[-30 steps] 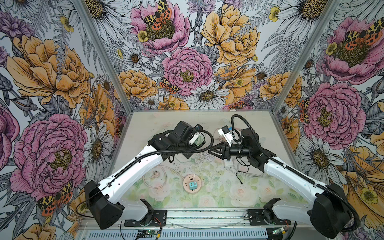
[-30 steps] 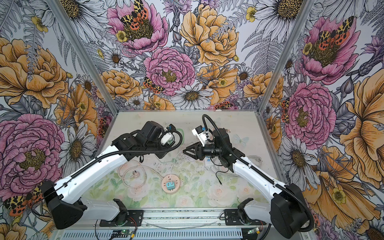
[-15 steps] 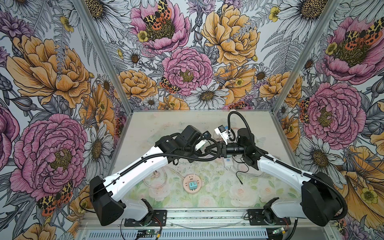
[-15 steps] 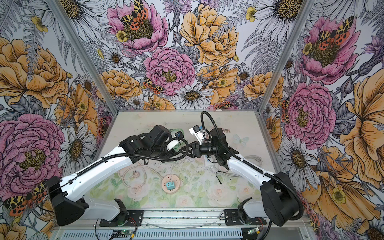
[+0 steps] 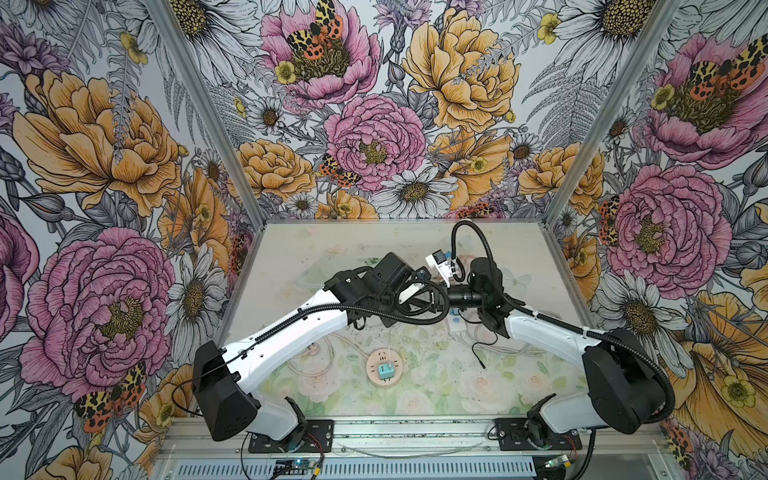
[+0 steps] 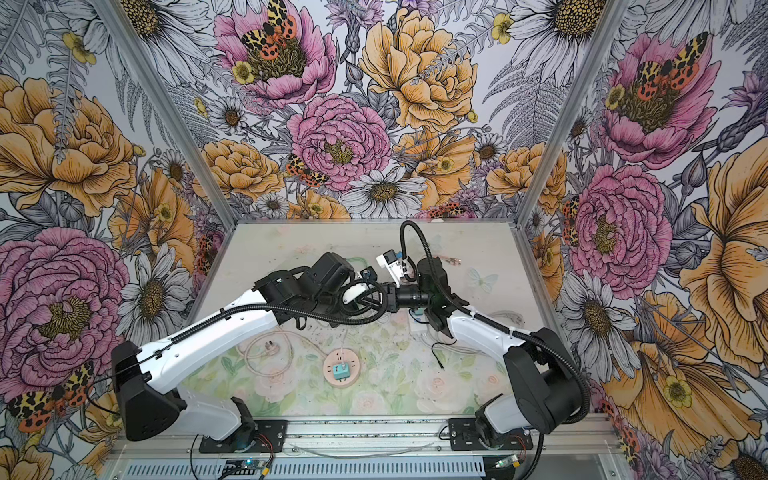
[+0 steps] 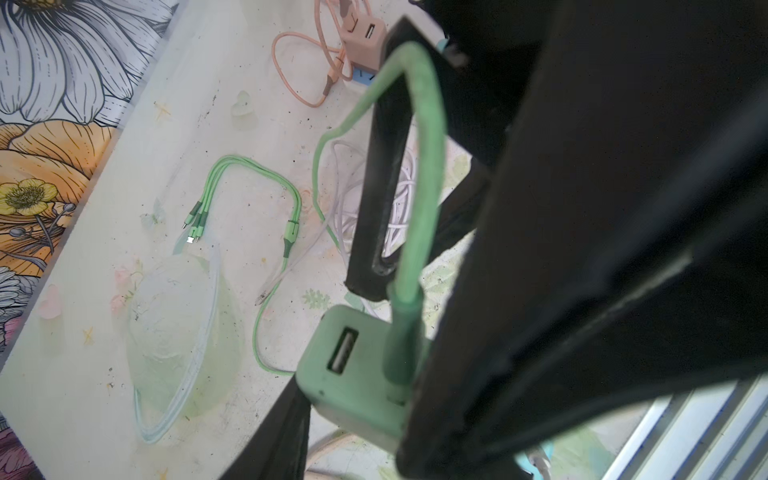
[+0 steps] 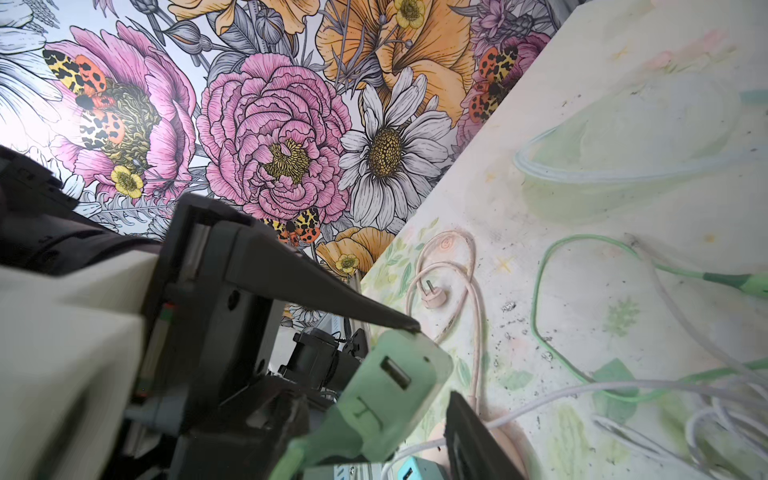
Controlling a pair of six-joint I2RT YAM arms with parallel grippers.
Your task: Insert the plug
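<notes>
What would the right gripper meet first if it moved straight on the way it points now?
Most likely the green charger held by the left gripper. The right gripper points at it with open jaws and looks very near, though the exact depth is unclear.

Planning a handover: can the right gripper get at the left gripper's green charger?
Probably yes: a finger of the right gripper sits beside the green charger, though the looping green cable crowds it.

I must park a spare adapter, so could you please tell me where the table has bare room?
Bare: the front strip between the round socket and the right arm's base; the strip along the back wall. Crowded: the middle, with green cable and white cables.
</notes>
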